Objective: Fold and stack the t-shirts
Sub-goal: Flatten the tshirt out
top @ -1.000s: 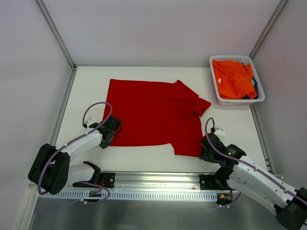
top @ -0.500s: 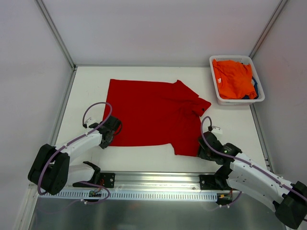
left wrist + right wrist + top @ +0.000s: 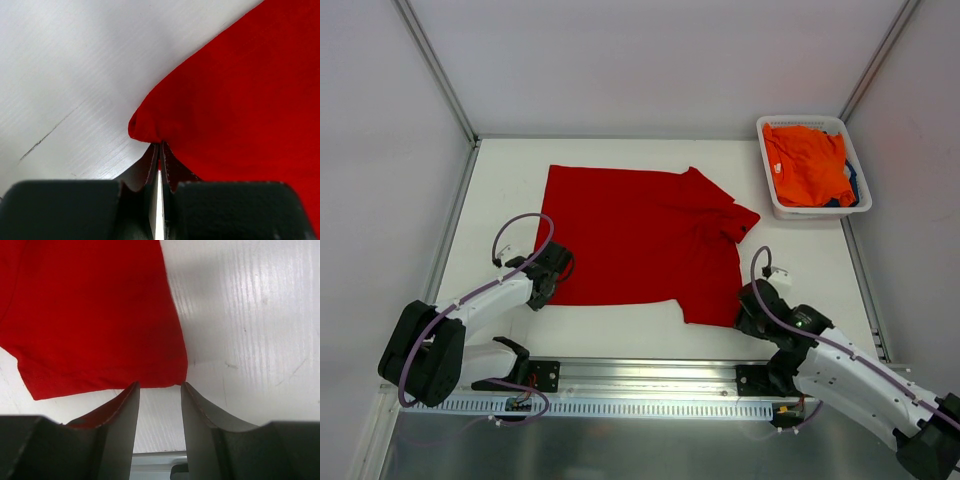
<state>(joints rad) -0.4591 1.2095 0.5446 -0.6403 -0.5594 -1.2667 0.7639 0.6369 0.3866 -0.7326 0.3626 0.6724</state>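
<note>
I count 3 t-shirts: 1 red t-shirt spread flat on the white tabletop, and 1 orange t-shirt heaped over 1 dark blue t-shirt, only a sliver showing, in the 1 white plastic basket at the far right. My left fingers are pinched tight on the red t-shirt's near left corner. My right fingers stand apart and empty, their tips just at its near right sleeve corner.

The white table carries a red t-shirt and a white basket.
</note>
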